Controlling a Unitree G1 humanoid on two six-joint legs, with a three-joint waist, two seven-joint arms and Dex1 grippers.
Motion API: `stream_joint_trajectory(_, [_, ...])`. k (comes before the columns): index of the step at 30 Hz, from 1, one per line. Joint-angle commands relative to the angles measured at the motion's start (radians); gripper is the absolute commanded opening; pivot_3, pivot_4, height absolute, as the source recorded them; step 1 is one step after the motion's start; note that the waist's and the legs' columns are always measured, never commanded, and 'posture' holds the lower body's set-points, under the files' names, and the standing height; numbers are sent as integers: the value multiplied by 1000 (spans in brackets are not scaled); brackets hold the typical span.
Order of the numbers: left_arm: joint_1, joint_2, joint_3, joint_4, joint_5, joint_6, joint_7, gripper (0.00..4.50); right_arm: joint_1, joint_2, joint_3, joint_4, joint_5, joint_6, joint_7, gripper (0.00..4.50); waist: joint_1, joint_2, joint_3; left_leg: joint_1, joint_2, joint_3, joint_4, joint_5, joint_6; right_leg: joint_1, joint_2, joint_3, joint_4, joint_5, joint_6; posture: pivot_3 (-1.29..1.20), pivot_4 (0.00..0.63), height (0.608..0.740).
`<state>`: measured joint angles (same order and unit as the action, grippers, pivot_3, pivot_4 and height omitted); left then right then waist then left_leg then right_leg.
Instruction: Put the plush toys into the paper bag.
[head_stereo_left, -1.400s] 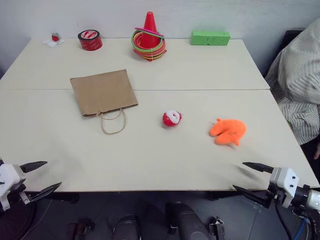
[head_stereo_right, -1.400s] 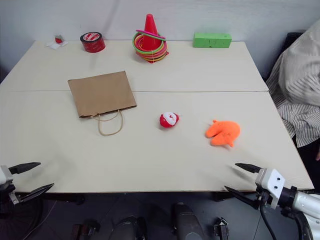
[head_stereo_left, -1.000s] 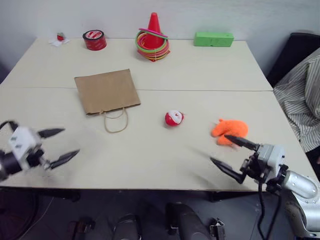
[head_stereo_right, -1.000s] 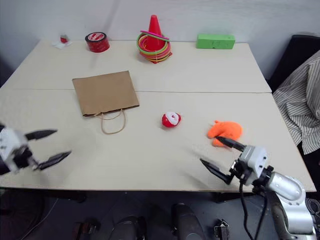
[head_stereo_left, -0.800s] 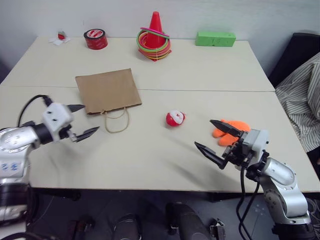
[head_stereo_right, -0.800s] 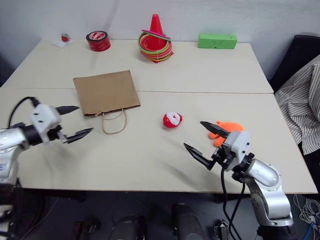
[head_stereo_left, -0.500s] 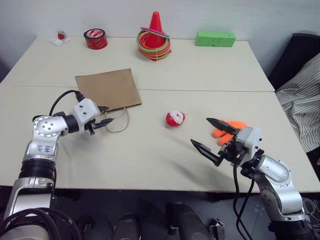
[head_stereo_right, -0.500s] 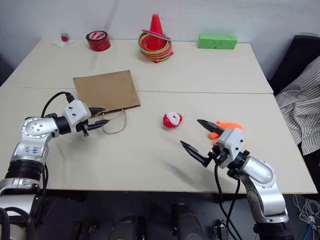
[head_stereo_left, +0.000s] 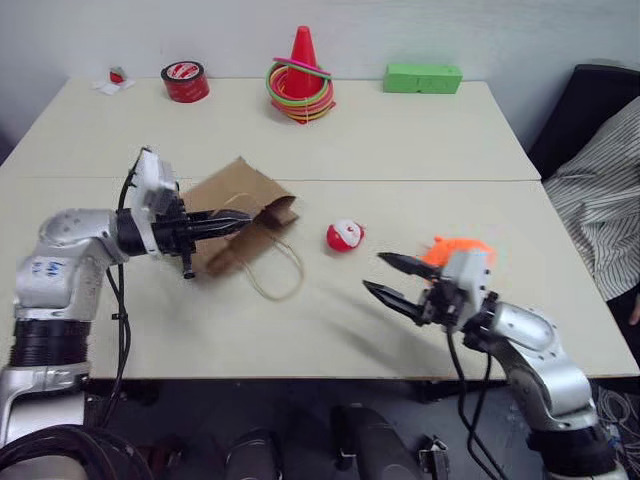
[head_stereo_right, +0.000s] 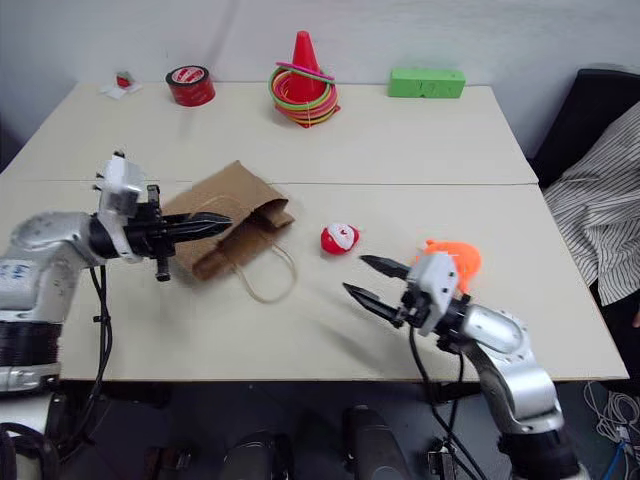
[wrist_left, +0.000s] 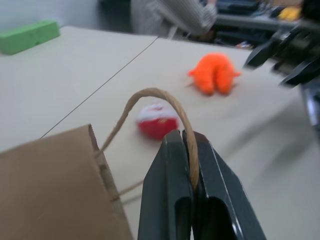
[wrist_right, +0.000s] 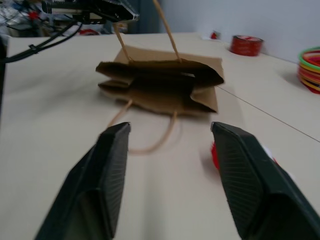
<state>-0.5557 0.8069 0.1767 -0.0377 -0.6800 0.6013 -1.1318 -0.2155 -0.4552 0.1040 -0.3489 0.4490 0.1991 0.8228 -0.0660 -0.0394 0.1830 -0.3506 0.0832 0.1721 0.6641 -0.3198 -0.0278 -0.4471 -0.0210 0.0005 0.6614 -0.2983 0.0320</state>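
Pinching one loop handle of the paper bag, the left gripper lifts its mouth off the table. The right gripper hangs with fingers apart, empty; the red-and-white ball toy lies just beyond its tips and the orange toy just behind them.

Brown paper bag lifted open; red-white ball toy, orange toy beside.

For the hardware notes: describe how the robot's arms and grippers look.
Both arms are silver-grey rounded metal segments with black joints. The left arm bears small blue markings, and black cables loop along it; another black cable hangs below the right arm. Each wrist ends in a white boxy block. The left gripper and right gripper each have two slim, pointed black fingers with ribbed inner pads.
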Motion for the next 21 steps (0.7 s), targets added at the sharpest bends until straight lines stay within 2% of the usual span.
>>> stream_joint_trajectory(1, [42,18,57,-120,-101,131,58,0,-95,80,107,55,-66,12,-25,1122,2,0,0,0,0,0,0,0,0,0,0,0,0,0,0,0,150,740])
stream_joint_trajectory(4, [64,9,84,-162,-141,182,100,0,-175,157,188,161,-143,3,-45,91,6,-1,0,-1,-1,-1,1,0,-1,0,1,0,0,0,0,0,150,740])
stream_joint_trajectory(8, [76,-17,103,-207,-195,231,152,0,-274,258,282,327,-234,20,-71,38,9,-1,0,-2,-1,-2,1,0,0,0,1,0,-1,0,0,0,150,740])
stream_joint_trajectory(12, [76,-32,121,-234,-264,283,186,0,-336,328,304,468,-316,-17,-122,38,8,-1,0,-2,0,-2,1,0,0,0,1,0,-1,0,0,0,150,740])
stream_joint_trajectory(15, [89,-7,133,-248,-313,337,185,0,-372,379,308,580,-351,-34,-151,38,6,-1,-1,-2,0,-2,1,0,0,0,0,0,-1,0,0,0,150,740])
stream_joint_trajectory(21, [1,11,215,-133,-354,346,226,0,-372,363,350,673,-429,1,-125,38,3,-2,-1,-2,0,-2,0,0,-1,-1,1,-1,-1,0,-1,0,150,740])
